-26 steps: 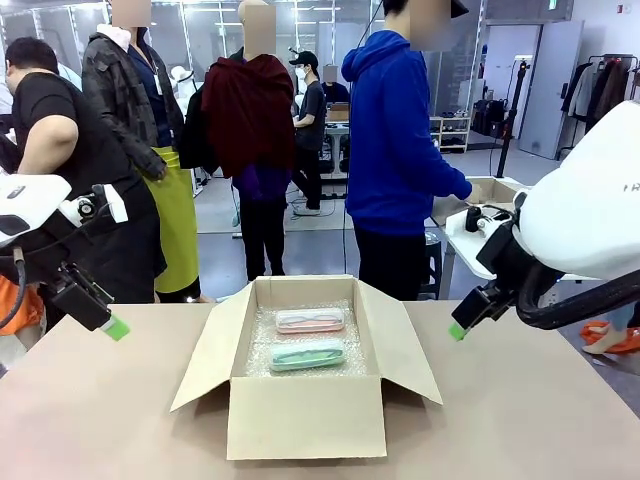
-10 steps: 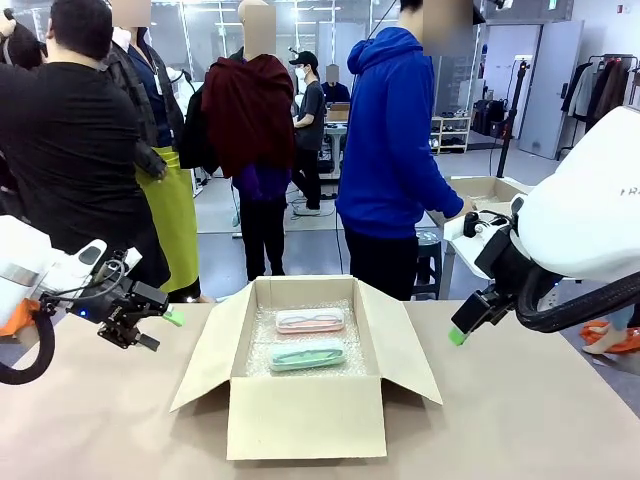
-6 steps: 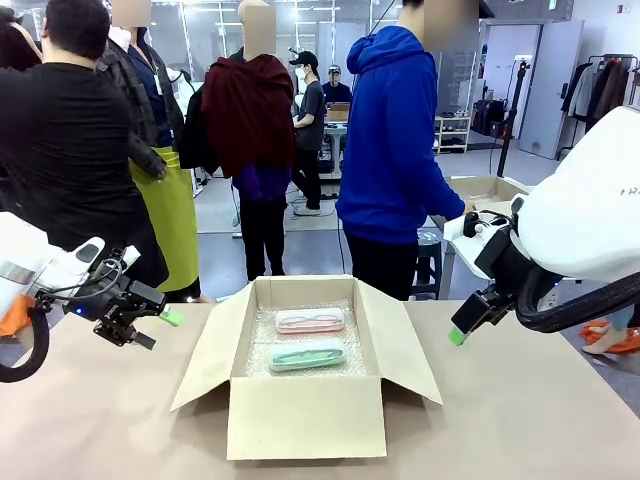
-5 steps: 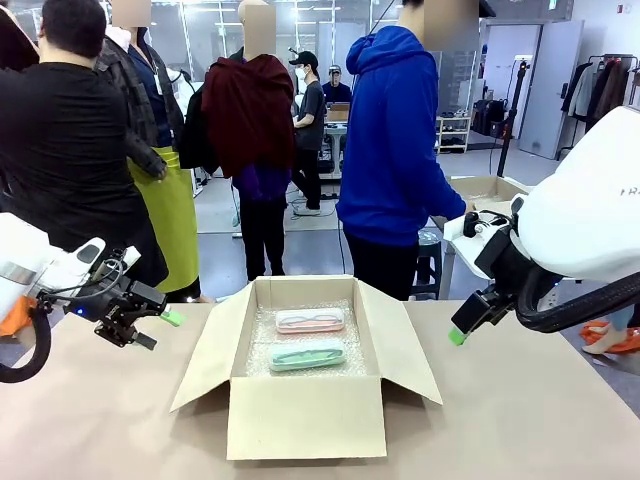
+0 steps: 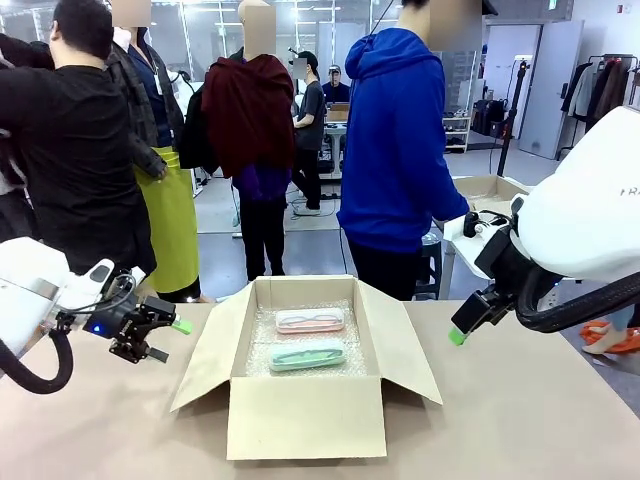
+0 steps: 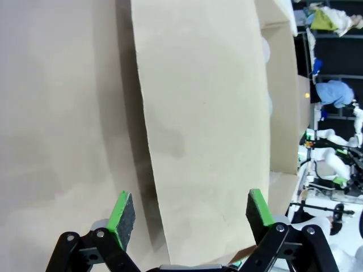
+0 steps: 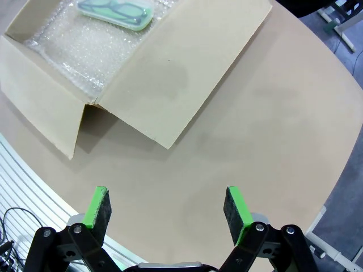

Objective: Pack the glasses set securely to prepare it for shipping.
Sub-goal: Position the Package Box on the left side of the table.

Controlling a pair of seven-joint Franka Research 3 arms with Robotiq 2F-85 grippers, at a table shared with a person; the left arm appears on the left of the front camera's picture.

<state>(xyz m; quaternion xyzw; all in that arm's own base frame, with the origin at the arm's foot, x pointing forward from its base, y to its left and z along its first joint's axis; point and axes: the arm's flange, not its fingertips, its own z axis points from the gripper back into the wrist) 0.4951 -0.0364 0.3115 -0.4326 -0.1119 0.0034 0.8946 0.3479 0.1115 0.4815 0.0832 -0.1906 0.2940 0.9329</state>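
An open brown cardboard box [image 5: 306, 400] sits mid-table [image 5: 520, 420], its flaps spread and its floor lined with bubble wrap [image 5: 262, 345]. Inside, the pale pink glasses case [image 5: 309, 320] lies toward the far wall, with the mint green glasses case [image 5: 307, 354] just beside it on the near side, both flat on the wrap. The left gripper [image 5: 160, 339] hovers by the left flap [image 6: 198, 130], fingers spread and empty. The right gripper [image 7: 168, 207] hangs right of the box over bare tabletop, likewise released.

Brown table [image 5: 520, 420] carries one open cardboard box [image 5: 306, 415]
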